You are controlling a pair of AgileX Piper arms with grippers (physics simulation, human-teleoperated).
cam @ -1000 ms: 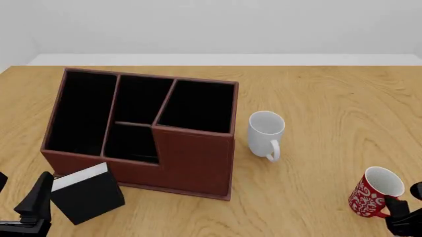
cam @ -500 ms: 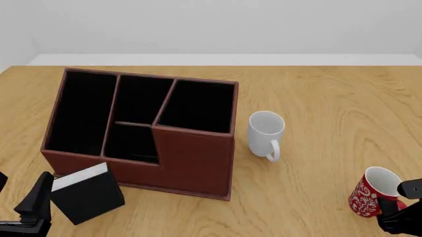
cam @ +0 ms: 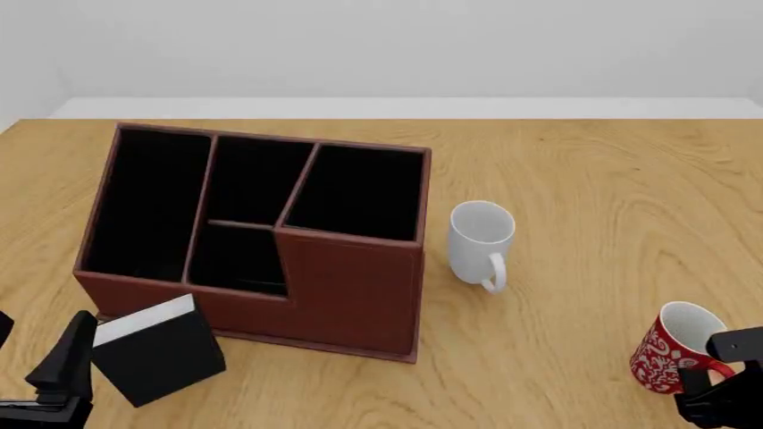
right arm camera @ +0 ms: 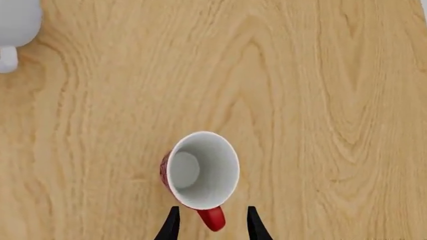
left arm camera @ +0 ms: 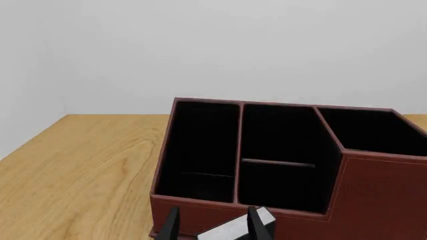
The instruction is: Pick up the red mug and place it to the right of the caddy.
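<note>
The red mug (cam: 667,354) with white floral pattern stands upright near the table's front right; in the right wrist view it shows from above (right arm camera: 200,170), white inside. My right gripper (right arm camera: 211,225) is open, its fingers on either side of the mug's red handle (right arm camera: 212,218), not closed on it; it also shows in the front view (cam: 721,380). The reddish-brown caddy (cam: 346,286) stands at left centre, also in the left wrist view (left arm camera: 373,190). My left gripper (left arm camera: 213,226) is open and empty near the front left corner.
A plain white mug (cam: 481,239) stands just right of the caddy, its edge also in the right wrist view (right arm camera: 17,25). A small black box with a white edge (cam: 157,350) lies in front of the caddy's left part, close to my left gripper (cam: 60,375).
My right gripper has moved in over the red mug's handle and lower toward it. The mug, caddy and left arm have not moved.
</note>
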